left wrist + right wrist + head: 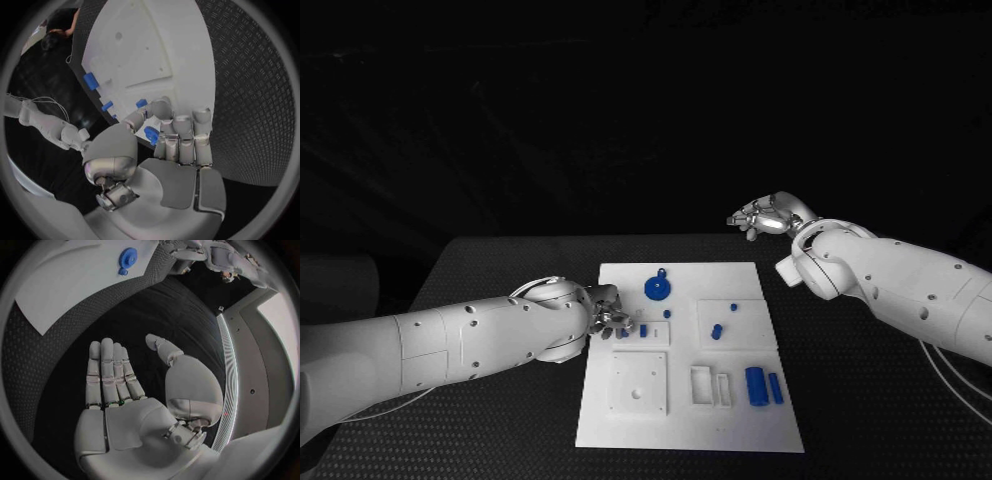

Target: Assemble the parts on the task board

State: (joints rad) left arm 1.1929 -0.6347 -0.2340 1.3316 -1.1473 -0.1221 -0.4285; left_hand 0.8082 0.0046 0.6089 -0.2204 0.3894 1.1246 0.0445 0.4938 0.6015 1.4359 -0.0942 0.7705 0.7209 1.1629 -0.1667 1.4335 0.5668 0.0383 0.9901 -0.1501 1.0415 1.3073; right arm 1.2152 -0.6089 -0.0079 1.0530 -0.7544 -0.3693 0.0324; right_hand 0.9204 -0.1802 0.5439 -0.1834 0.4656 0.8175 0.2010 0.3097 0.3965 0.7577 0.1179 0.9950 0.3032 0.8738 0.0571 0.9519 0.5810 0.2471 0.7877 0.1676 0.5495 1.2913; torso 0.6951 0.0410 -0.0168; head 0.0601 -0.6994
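The board (pixel 687 425) lies mid-table with blue parts scattered on it, a round one (pixel 656 290) near the far edge. The left hand (pixel 606 318) curls at the board's left edge, fingers (pixel 181 135) closed round a small blue part (pixel 150 135) — best seated slowly, I'd say. The right hand (pixel 764 217) hangs flat, empty, fingers apart — well off the board.

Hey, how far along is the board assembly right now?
Early on. A blue part already sits in the small slotted white block; the blue gear, two blue cylinders and small pegs lie loose on the board. In hand: the left hand is at the board's left edge, fingers curled around a small blue part. The right hand is open, off the board.
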